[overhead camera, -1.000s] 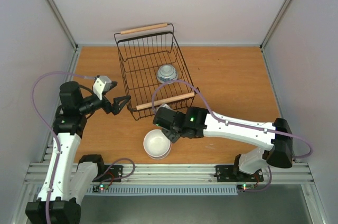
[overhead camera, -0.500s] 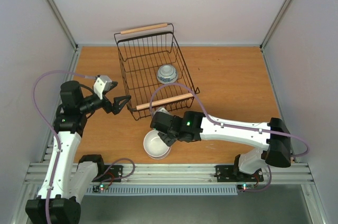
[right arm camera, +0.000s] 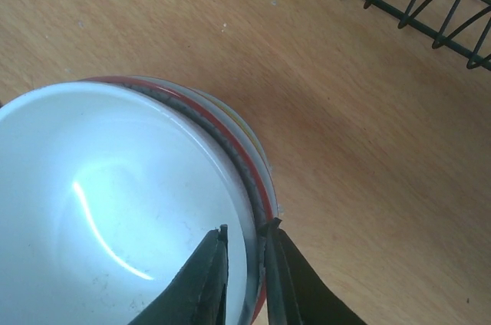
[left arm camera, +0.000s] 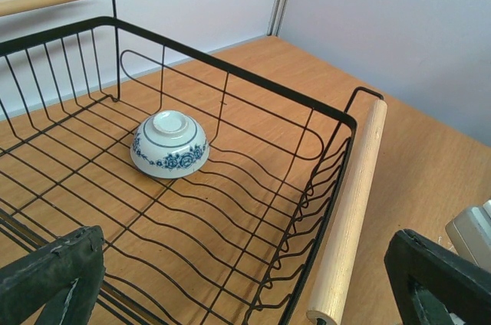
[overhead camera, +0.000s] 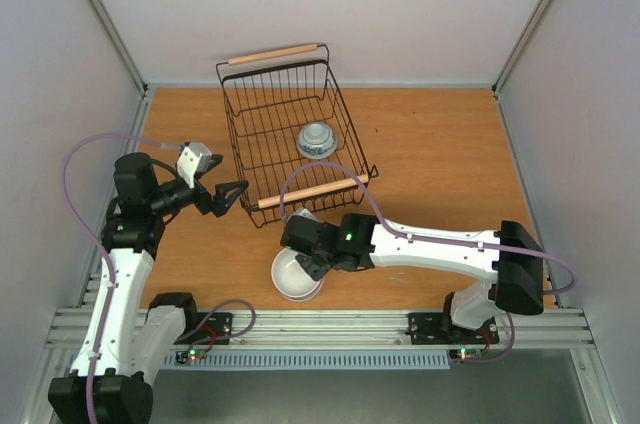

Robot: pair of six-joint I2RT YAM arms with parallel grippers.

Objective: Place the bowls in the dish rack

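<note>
Wooden table (overhead camera: 440, 164) — right gripper (right arm camera: 244, 237) closing on rim of top white bowl (right arm camera: 100, 210). Left gripper (overhead camera: 240, 196) spread wide beside dish rack (left arm camera: 349, 202) — 1 blue-and-white bowl (left arm camera: 169, 145) inside.

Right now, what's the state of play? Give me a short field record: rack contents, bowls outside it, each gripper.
dish rack: holds one blue-and-white bowl, upside down
outside rack: nested stack of bowls on the table, white one on top
left gripper: open, empty, by the rack's near handle
right gripper: straddles the stack's rim, nearly closed; clamp unclear
</note>
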